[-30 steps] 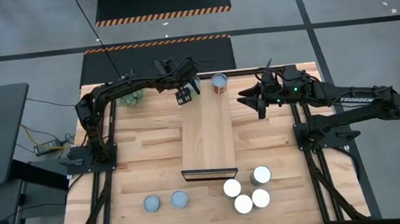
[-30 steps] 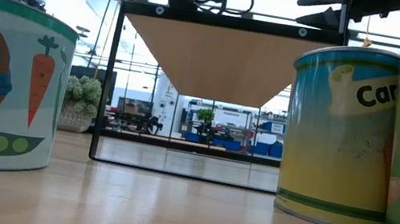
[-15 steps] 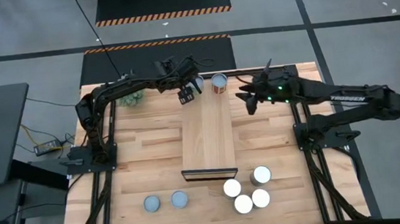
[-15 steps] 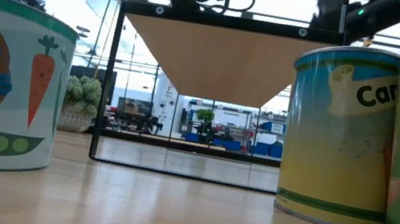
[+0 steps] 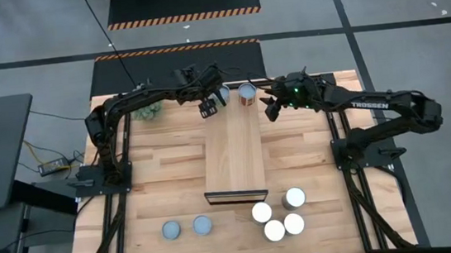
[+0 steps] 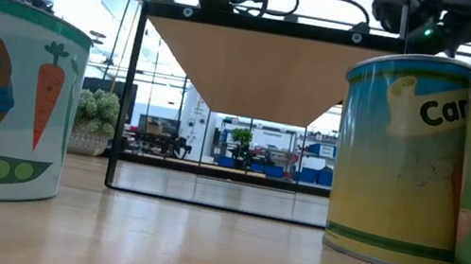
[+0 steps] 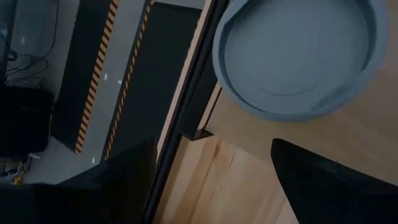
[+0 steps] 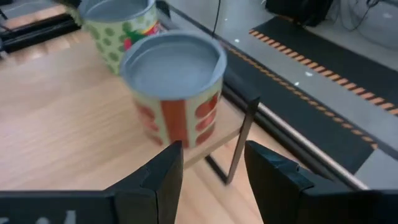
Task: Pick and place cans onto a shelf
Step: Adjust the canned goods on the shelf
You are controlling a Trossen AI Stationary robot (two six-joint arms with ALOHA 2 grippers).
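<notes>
- Cans: the red-patterned metal can with a blue-grey top [image 5: 247, 93] stands upright at the far end of the light-wood plank shelf [image 5: 234, 155].
- Right gripper [image 5: 271, 108], fingers spread and empty, sits just beside it, nearer than the left gripper [image 5: 212, 104], also spread, above the green-dotted can [image 8: 118, 25].

Premises: a robotics lab or industrial test hall. A butcher-block table [image 5: 164, 174] stands on a grey concrete floor [image 5: 27, 46] marked with dark mats edged in orange-and-black hazard stripes [image 5: 183, 17]. Two dark robot arms are bolted to black frames on the table. A cable runs to a power strip [image 5: 51, 167]. The low view shows a large glazed hall with benches [image 6: 157, 143] and potted plants [image 6: 93, 123].
</notes>
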